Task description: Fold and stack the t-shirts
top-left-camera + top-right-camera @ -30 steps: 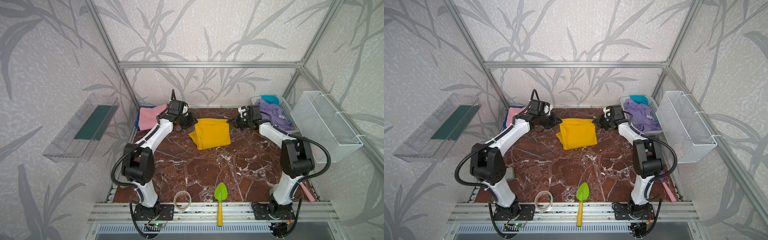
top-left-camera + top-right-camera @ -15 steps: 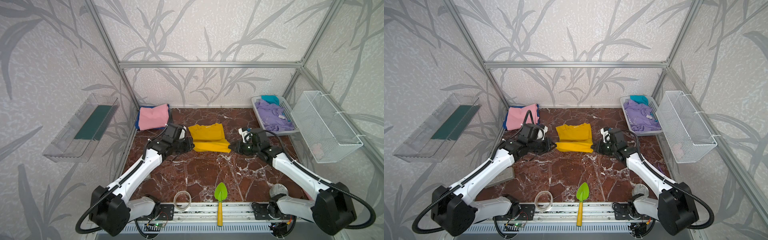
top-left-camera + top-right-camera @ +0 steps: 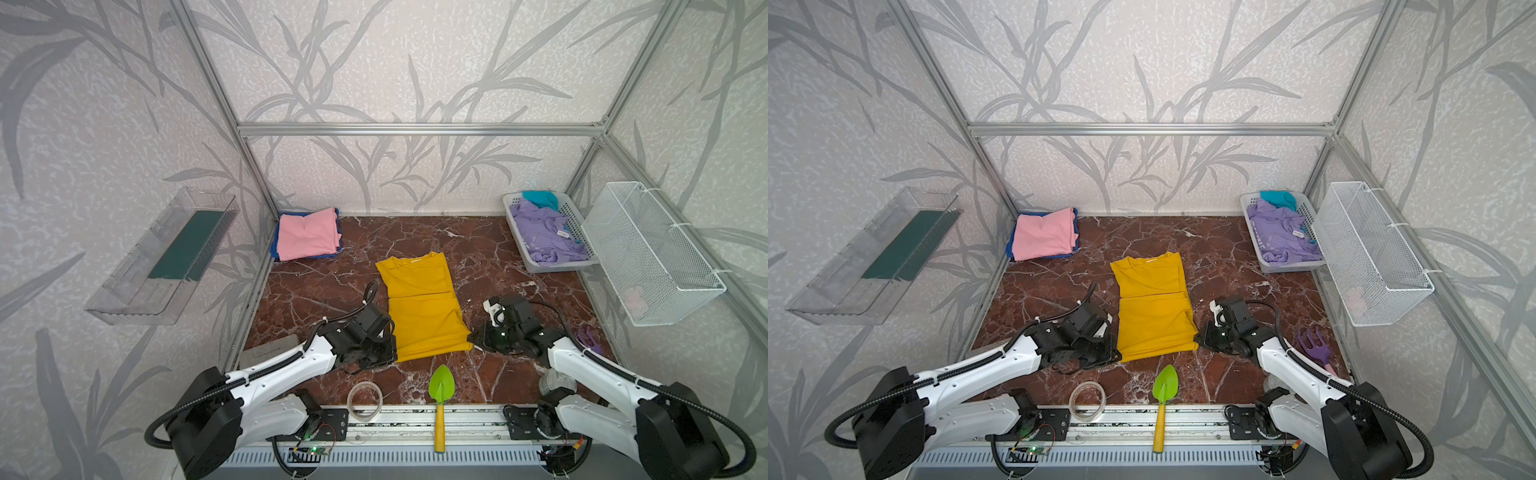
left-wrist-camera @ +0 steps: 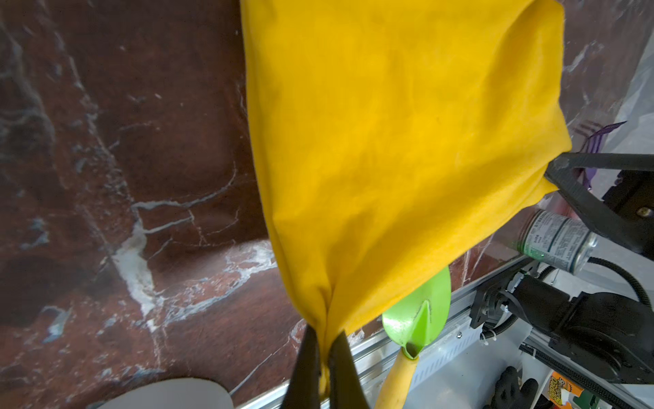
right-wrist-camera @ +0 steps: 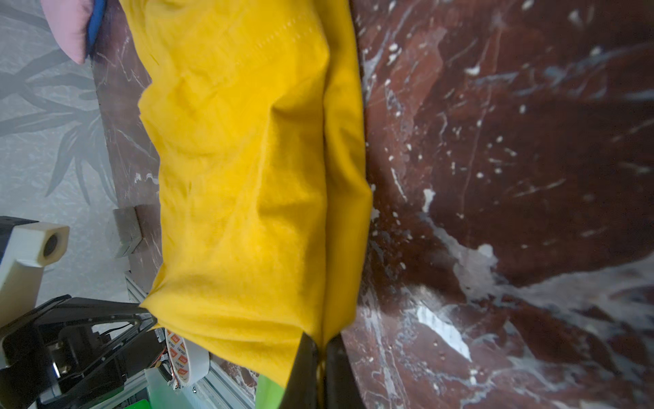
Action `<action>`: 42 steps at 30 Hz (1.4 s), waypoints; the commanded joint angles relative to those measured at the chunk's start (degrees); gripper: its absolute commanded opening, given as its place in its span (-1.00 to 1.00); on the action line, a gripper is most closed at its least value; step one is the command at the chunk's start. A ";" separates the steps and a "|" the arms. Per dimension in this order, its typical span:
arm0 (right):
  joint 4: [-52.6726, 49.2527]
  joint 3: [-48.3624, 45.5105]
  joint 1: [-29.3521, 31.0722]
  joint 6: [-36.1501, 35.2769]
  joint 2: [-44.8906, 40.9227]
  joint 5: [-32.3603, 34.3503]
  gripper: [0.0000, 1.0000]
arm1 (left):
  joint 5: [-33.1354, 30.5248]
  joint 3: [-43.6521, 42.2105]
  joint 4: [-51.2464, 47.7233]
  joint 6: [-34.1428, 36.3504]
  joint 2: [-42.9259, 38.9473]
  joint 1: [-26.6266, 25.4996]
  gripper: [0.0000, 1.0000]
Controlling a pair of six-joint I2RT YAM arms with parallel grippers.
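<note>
Mustard-yellow t-shirt (image 3: 419, 307) reads plain on all my feeds. Pink t-shirt (image 3: 307, 232) solid, blue t-shirt (image 3: 273, 249) deep royal. Lavender t-shirt (image 3: 544, 237) pale purple, teal t-shirt (image 3: 539, 198) bright. Laundry basket (image 3: 557, 266) white. Table (image 3: 324, 286): I see red-brown marble, white veins. Trowel (image 3: 441, 384): lime-green blade, yellow handle. Rake (image 3: 1314, 347) purple. Walls (image 3: 374, 62) pale grey, darker grey leaf pattern.

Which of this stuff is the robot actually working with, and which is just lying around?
Part of the job: yellow t-shirt, held at two corners by the left gripper and right gripper; pink t-shirt on blue t-shirt; lavender t-shirt and teal t-shirt in the laundry basket.
Just lying about: green trowel, tape roll, purple rake, can, wire basket.
</note>
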 commanded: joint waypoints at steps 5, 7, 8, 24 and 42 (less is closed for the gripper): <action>-4.93 20.24 -0.67 -4.82 4.83 3.76 -1.00 | -8.22 13.77 -8.60 4.55 2.00 0.99 -1.00; -5.59 24.70 -0.66 -4.82 7.20 3.84 -1.00 | -7.51 17.53 -9.34 6.18 4.33 2.27 -1.00; -5.75 26.30 -0.70 -4.82 8.19 3.91 -1.00 | -6.81 18.95 -9.45 6.92 5.21 3.22 -1.00; 4.88 42.45 -6.56 -0.97 32.38 -3.24 -1.00 | 7.27 32.65 0.54 11.26 22.06 22.55 -1.00; -2.20 79.75 -9.44 -1.80 69.79 -7.23 -0.95 | 17.49 56.09 7.38 7.33 54.88 33.45 -1.00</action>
